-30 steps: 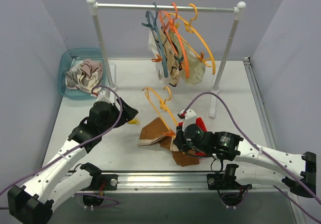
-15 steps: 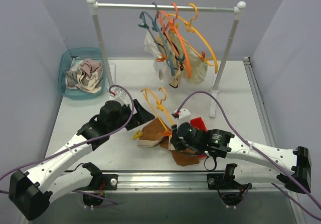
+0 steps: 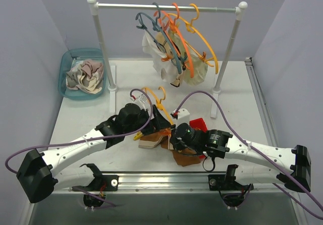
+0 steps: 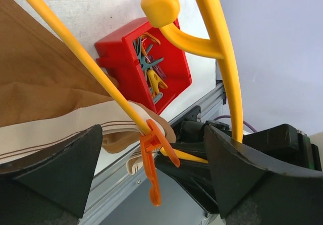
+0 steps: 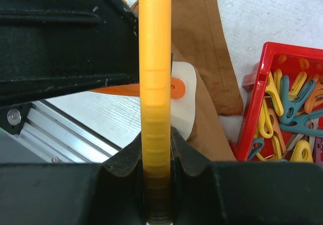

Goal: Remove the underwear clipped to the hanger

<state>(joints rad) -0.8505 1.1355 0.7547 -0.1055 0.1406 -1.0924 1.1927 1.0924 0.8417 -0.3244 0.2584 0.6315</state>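
Left claw (image 4: 152,149) wide, flanking 1 orange peg (image 4: 151,157) | right claw (image 5: 156,159) clamps 1 yellow hanger (image 5: 154,58) | 1 brown brief (image 5: 197,28)

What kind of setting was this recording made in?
Probably a lab test cell staged as a laundry corner: plain lavender walls box in a white table, with a small white metal garment rail of plastic hangers, and a teal plastic basket holding crumpled fabric briefs.

No text, label, brand or number can be read anywhere.
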